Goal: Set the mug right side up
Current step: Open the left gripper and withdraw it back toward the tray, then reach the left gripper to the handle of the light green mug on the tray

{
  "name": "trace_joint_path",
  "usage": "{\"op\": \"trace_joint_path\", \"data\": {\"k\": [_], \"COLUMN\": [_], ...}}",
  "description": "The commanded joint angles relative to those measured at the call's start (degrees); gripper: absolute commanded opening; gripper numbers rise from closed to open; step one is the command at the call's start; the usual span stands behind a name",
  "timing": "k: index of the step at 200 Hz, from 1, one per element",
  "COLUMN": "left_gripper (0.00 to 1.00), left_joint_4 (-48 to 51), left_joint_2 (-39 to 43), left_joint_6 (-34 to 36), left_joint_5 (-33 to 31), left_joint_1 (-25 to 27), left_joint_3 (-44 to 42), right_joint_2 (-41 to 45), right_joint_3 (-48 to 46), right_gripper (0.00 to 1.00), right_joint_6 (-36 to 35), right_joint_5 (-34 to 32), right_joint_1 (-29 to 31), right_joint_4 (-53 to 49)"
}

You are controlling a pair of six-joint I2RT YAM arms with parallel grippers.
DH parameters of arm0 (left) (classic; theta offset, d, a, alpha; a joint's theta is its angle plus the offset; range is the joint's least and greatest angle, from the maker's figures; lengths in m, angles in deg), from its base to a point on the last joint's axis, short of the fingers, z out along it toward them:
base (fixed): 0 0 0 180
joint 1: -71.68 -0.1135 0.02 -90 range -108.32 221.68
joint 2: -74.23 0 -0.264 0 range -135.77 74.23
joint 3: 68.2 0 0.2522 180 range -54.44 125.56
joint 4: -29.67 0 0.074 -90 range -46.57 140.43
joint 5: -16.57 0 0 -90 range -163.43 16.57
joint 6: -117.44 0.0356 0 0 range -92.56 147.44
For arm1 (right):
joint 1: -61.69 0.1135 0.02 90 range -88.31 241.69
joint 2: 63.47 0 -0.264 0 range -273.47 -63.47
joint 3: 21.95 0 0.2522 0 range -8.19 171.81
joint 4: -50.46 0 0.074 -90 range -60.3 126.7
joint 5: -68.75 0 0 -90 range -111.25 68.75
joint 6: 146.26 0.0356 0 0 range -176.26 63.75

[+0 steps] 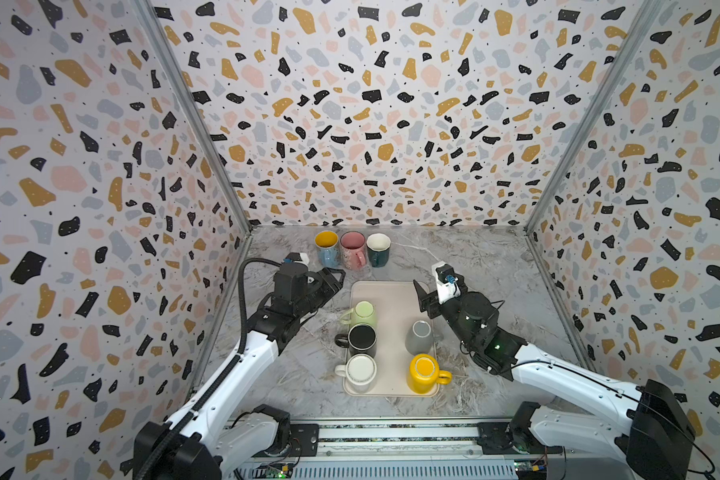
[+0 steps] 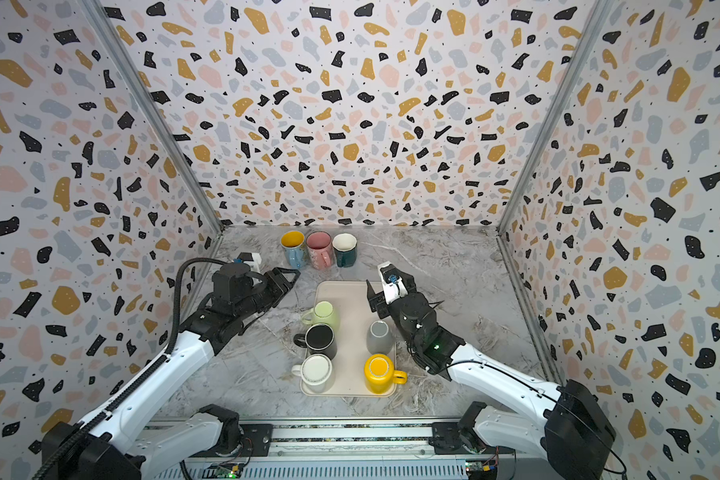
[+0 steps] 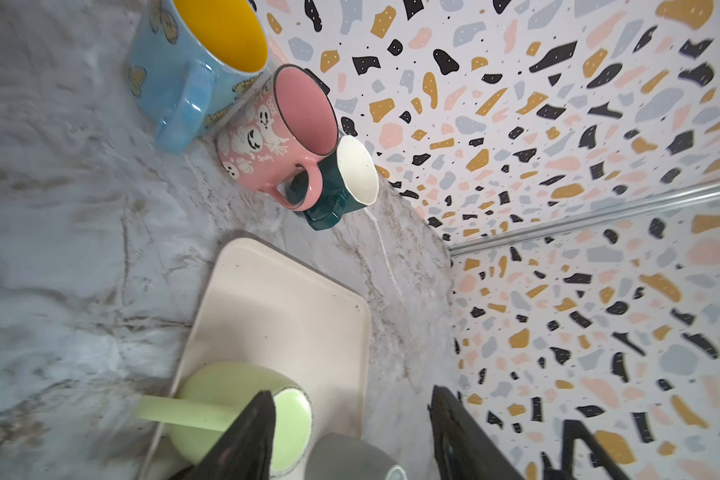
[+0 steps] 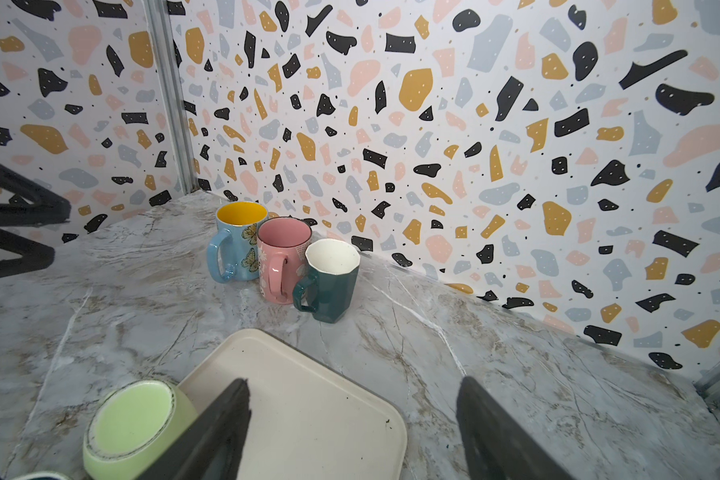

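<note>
The left gripper (image 1: 336, 277) and right gripper (image 1: 425, 296) are both spread and empty. Better to pinch the far-left green mug (image 1: 363, 312) across its wall, lift above the tray (image 1: 391, 299), then turn.

Left wrist view: grey mug (image 3: 350, 455) cut off at frame edge. A finger (image 3: 246, 440) hides part of green mug (image 3: 225, 395); blue mug (image 3: 171, 70) cropped at rim.

It is bright all over, with soft light and only faint shadows on the bench (image 1: 300, 374). The walls (image 1: 371, 124) bend at the edges in both top views. My left wrist picture is smeared over the green mug (image 3: 217, 386). My right hand (image 4: 354, 384) looks fuzzy up close.
</note>
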Motion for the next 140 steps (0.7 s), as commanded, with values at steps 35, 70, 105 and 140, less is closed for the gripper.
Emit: {"op": "trace_joint_path", "data": {"k": [35, 70, 105, 140], "left_gripper": [0.58, 0.57, 0.57, 0.57], "left_joint_4": [-9.58, -11.97, -12.13, -12.98], "left_joint_2": [-7.50, -7.39, -8.51, -9.87], "left_joint_6": [-17.48, -23.88, -26.57, -28.00], "left_joint_5": [13.83, 10.53, 8.42, 9.58], "left_joint_1": [-2.75, -3.61, -4.35, -4.35], "left_joint_3": [-6.74, -10.08, -10.99, -10.96], "right_joint_2": [-0.95, -2.09, -2.76, -4.17], "right_joint_3": [3.96, 5.79, 6.06, 6.76], "right_gripper": [0.81, 0.81, 0.81, 0.81], "right_joint_6": [-0.37, -1.18, -1.61, -2.00], "right_joint_5": [-0.77, -1.29, -1.21, -0.84], "right_joint_1": [0.15, 0.15, 0.07, 0.03], "right_joint_4": [-2.06, -3.56, -2.91, -2.87]}}
